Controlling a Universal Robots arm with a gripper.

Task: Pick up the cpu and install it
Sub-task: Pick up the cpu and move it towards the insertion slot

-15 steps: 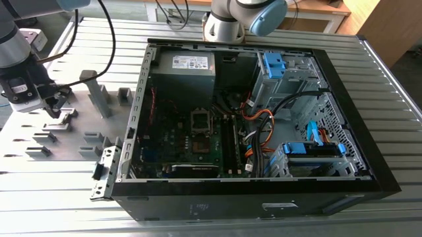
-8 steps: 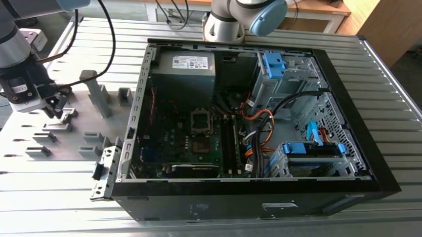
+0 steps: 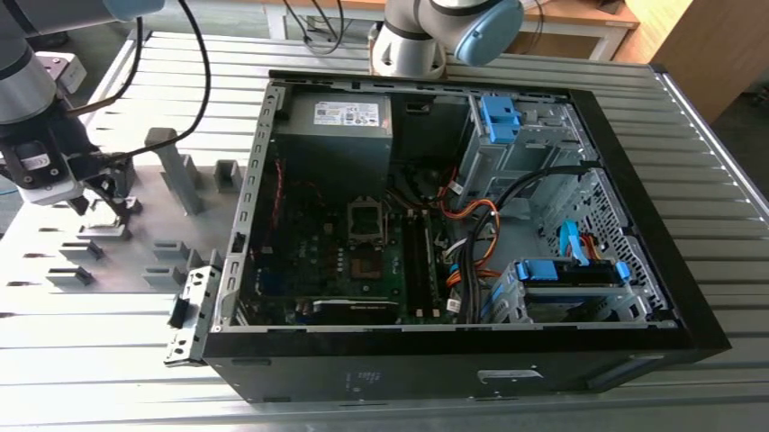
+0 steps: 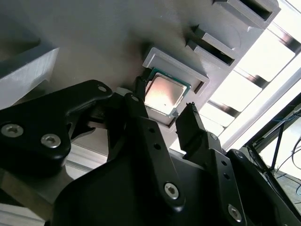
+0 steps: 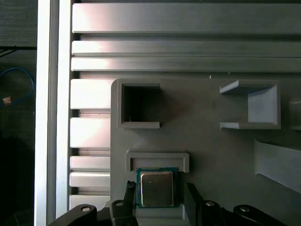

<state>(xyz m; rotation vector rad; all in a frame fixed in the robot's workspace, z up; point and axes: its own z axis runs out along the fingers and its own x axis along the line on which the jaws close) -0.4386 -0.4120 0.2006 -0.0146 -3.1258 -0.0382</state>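
- I am holding my claw [image 4: 165,98] spread, with one of its fingers [image 4: 190,115] standing on each side of the cpu [image 5: 156,188]; it is pinching nothing.
- The cpu is lying flat, metal top up, straight between the two fingers in both wrist views. It is sitting directly under the claw rather than off to one side.
- The chip is looking nearly square, so I am reading no long axis. Two opposite edges are facing my fingers squarely.
- A thin gap is showing on one side. On the other side I cannot tell whether the finger is touching.
- The cpu is resting in a shallow grey pocket [image 5: 157,157] of the fixture plate [image 5: 207,141]. The pocket's raised rim is running along an edge my fingers are not facing.
- In the exterior view the plate is sitting on the ribbed bench [image 3: 72,396]. The open computer case [image 3: 360,378] is lying just beside the plate, to the exterior view's right of the claw.
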